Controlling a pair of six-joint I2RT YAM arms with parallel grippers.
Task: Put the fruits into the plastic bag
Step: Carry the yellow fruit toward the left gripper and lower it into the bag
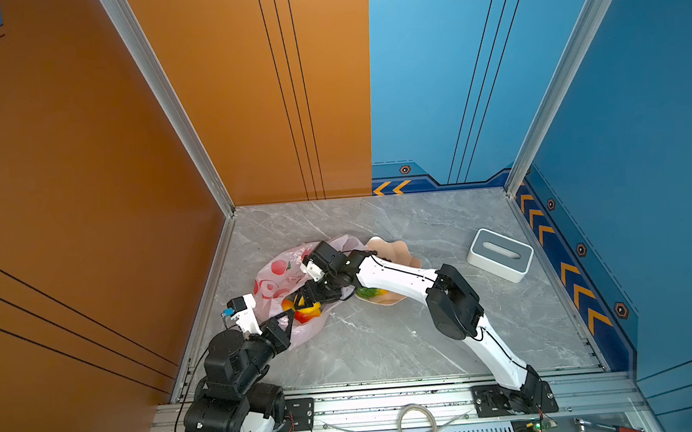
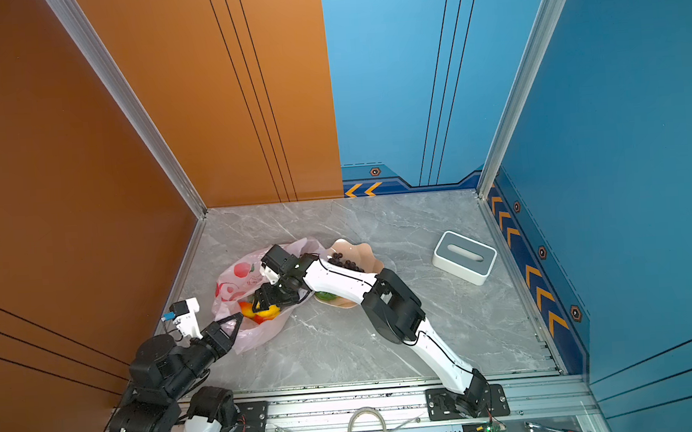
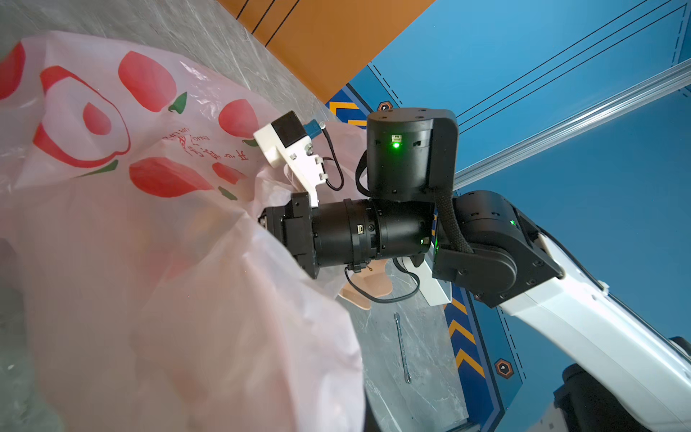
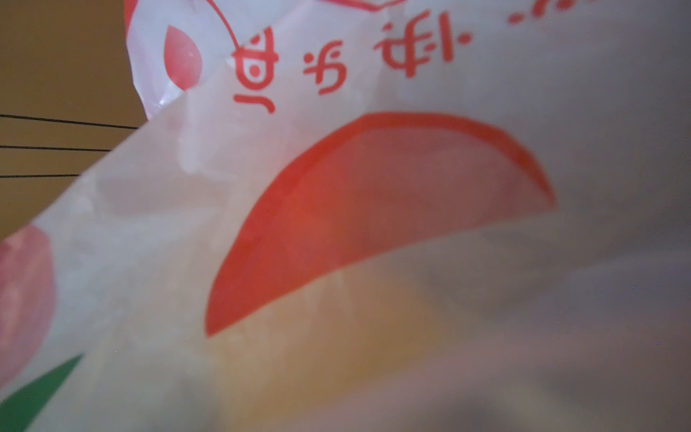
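Both top views: left gripper [image 1: 286, 313] pinches the plastic bag [image 1: 274, 272] mouth open so right gripper [image 1: 309, 299], grip unclear, reaches inside.

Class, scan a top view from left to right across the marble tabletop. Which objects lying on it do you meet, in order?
Pink plastic bag → peach scalloped bowl → grey-and-white box.
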